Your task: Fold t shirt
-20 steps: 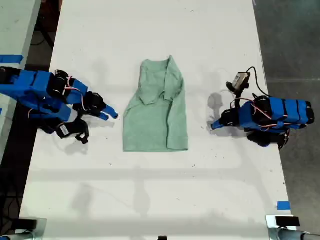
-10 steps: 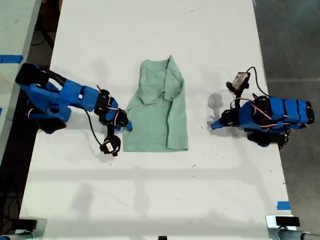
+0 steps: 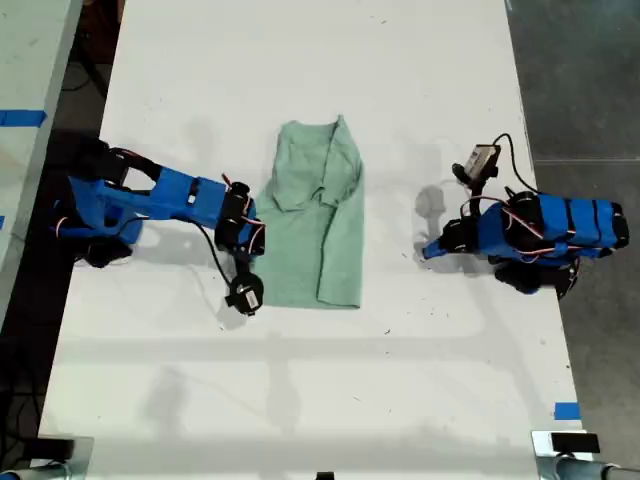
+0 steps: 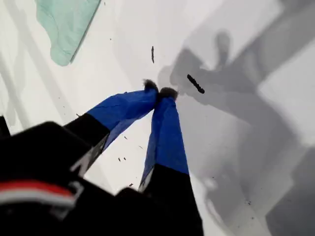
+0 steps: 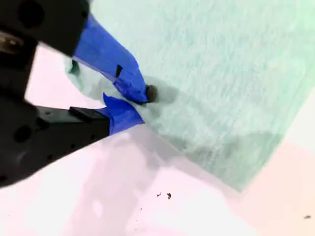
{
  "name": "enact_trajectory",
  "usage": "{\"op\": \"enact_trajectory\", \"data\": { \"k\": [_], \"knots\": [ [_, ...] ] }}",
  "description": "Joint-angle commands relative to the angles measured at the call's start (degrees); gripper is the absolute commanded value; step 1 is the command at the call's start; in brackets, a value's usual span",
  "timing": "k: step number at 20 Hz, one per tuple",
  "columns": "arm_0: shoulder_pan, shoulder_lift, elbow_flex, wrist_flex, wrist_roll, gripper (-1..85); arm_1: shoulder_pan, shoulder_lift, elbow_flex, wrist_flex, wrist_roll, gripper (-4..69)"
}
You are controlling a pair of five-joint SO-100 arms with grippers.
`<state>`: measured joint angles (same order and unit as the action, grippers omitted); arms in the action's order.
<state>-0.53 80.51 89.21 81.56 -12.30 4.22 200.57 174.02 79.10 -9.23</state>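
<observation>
The small pale mint-green soft fabric t shirt (image 3: 315, 225) lies on the white flat table top (image 3: 320, 400), near the middle of the exterior view, already narrowed into a long shape with one sleeve laid across its upper part and its neckline end toward the top of that view. My second gripper (image 5: 140, 105), with blue jaws on a blue and black arm, reaches in from the exterior view's left and sits at the shirt's edge on that side (image 3: 250, 235). In the second wrist view its two blue jaws are pinched together on a fold of the green cloth, the fabric bunched between the tips and lifted a little off the table, while the rest of the shirt spreads flat beyond them to a straight hem edge. My first gripper (image 4: 159, 92), also blue-jawed, rests at the exterior view's right (image 3: 428, 250), well apart from the shirt. In the first wrist view its jaws meet at their dark tips with nothing between them, pointing down at bare white table, and only a rounded corner of the green shirt (image 4: 66, 24) shows far off. A small grey camera module on a black cable (image 3: 480, 160) stands up just above that arm in the exterior view. A strip of blue tape (image 3: 566, 410) is stuck near the table's edge at the exterior view's lower right.
</observation>
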Motion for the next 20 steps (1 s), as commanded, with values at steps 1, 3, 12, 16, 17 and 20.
{"op": "enact_trajectory", "data": {
  "k": [1,3,12,16,17,20],
  "knots": [
    [-0.6,-0.5,-14.4,8.3,1.8,0.1,0.3,0.6,2.5,0.4,0.0,1.5],
    [-0.1,-1.2,-22.1,9.4,3.3,0.1,0.3,0.6,2.5,0.4,0.0,1.5],
    [0.2,-16.3,-38.7,-5.6,14.2,8.1,0.2,0.6,2.5,0.4,0.0,1.5],
    [-0.2,-19.3,-38.7,-14.2,19.2,10.8,0.1,0.6,2.5,0.4,0.0,1.5],
    [-0.3,-19.6,-38.7,-14.1,19.9,11.5,0.1,0.6,2.5,0.4,0.0,1.5],
    [-1.4,-12.2,-37.8,-7.3,20.0,6.8,0.0,0.6,2.5,0.4,0.0,1.5]
  ]
}}
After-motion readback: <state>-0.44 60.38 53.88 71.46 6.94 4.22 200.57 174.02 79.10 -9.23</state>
